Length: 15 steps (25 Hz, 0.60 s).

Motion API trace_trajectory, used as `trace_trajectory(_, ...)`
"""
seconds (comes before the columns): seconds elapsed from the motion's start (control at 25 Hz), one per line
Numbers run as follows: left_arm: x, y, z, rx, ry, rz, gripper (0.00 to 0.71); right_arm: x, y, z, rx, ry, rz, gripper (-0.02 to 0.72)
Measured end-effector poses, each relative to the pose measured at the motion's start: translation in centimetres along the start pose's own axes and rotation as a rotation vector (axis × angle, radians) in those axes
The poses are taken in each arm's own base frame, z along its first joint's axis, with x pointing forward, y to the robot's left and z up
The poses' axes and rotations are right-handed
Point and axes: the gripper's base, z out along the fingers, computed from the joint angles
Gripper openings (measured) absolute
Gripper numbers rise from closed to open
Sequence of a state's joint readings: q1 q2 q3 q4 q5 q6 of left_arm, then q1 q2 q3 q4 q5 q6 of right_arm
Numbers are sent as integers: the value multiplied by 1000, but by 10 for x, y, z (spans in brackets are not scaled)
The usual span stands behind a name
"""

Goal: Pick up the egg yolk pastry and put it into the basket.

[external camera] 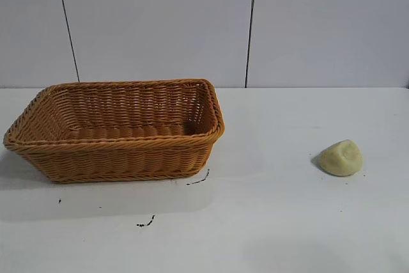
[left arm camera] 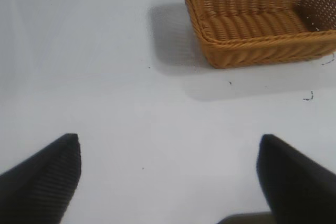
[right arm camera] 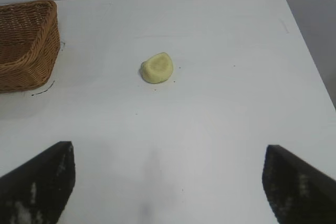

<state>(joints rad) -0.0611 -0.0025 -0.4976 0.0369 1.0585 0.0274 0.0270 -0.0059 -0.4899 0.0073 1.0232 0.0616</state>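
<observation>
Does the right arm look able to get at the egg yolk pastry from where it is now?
Probably yes. The right gripper is open, and only bare table lies between it and the egg yolk pastry; the basket stands off to one side.

This looked like a lab or robot test cell rather than a home. A plain white bench (external camera: 275,222) stood against a bare pale panelled wall (external camera: 160,23) with dark vertical seams. Small black marks (external camera: 146,224) dotted the bench near its front edge, beside a lone wicker basket (external camera: 115,158).
</observation>
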Motion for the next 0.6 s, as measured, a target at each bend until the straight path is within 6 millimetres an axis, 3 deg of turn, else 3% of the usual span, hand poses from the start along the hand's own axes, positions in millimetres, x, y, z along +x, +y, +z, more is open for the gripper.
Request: trace_trajectory(0.6,0,0,0,0,0,0,693,-1,0,2,-2,12,2,697)
